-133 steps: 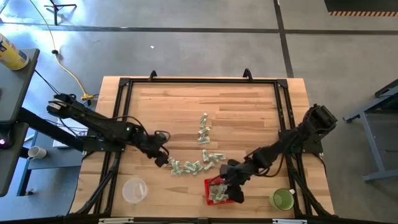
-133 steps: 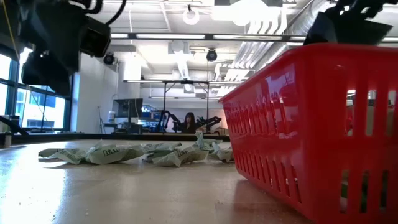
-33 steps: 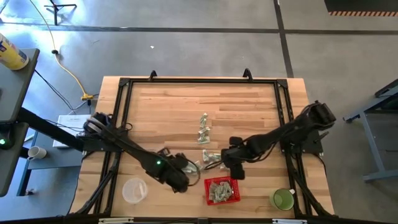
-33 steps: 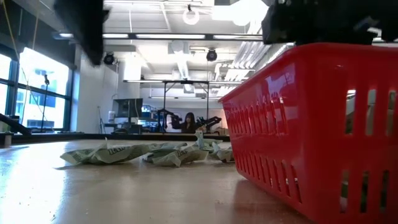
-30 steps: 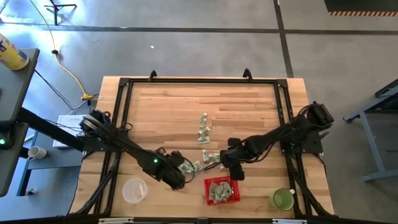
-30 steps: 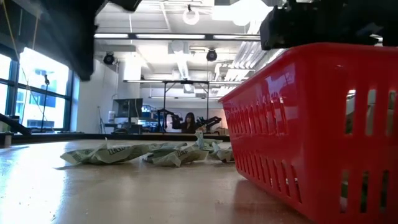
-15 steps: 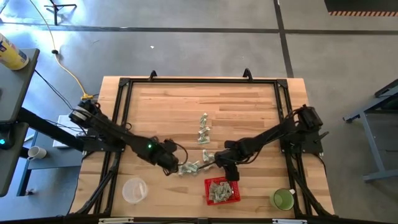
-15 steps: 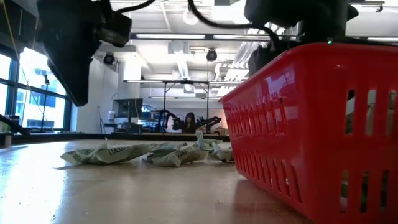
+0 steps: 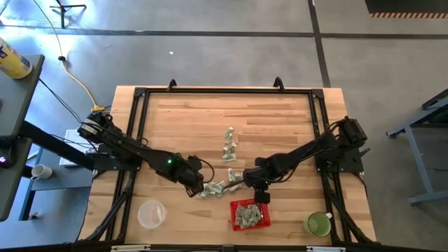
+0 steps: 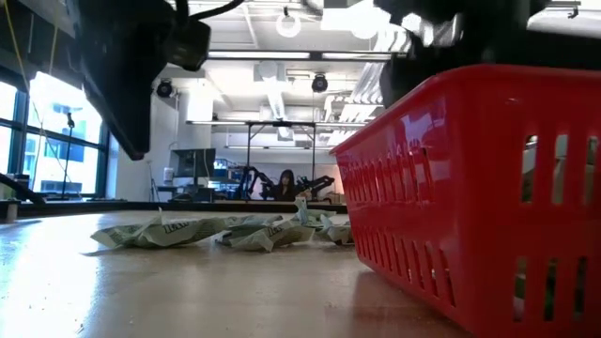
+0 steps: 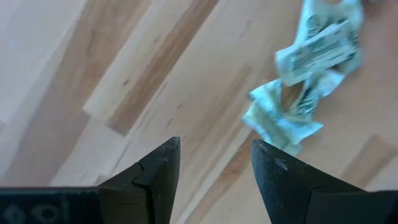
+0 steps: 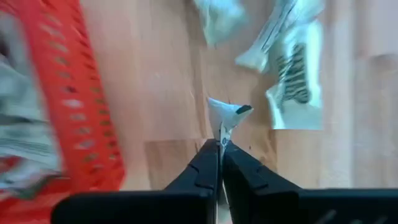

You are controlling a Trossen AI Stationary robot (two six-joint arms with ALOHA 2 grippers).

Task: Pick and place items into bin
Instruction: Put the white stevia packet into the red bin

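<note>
Red plastic mesh basket, the bin (image 9: 248, 213), is sitting at the near edge of the table (image 9: 273, 122), right of centre, and is already holding several wrapped pieces; in the low view its perforated wall (image 10: 470, 202) is filling the right half of the picture. Clear round container (image 9: 151, 214) is standing near the near-left corner, and a green cup (image 9: 318, 224) near the near-right corner. Right gripper (image 9: 260, 192) is hovering just beyond the bin's far rim, its fingers (image 12: 211, 165) pressed together and pinching the corner of one pale green-and-white wrapper (image 12: 225, 114), with the red basket close beside it in the right wrist view. Left gripper (image 9: 195, 189) is hanging over the table left of the bin, its fingers (image 11: 155, 174) standing apart with nothing between them, just beside the nearest loose pieces (image 11: 305, 81). Items (image 9: 222, 186) are lying in a loose cluster between the two grippers, a little beyond the bin, and a further small line of them (image 9: 229, 145) is running past the table's centre. Far half of the wooden surface is carrying only part of that line and the black frame rails (image 9: 224, 91) along its edges. Beyond the table, the low view is showing a workshop room with a person (image 10: 284, 180) seated far off.
</note>
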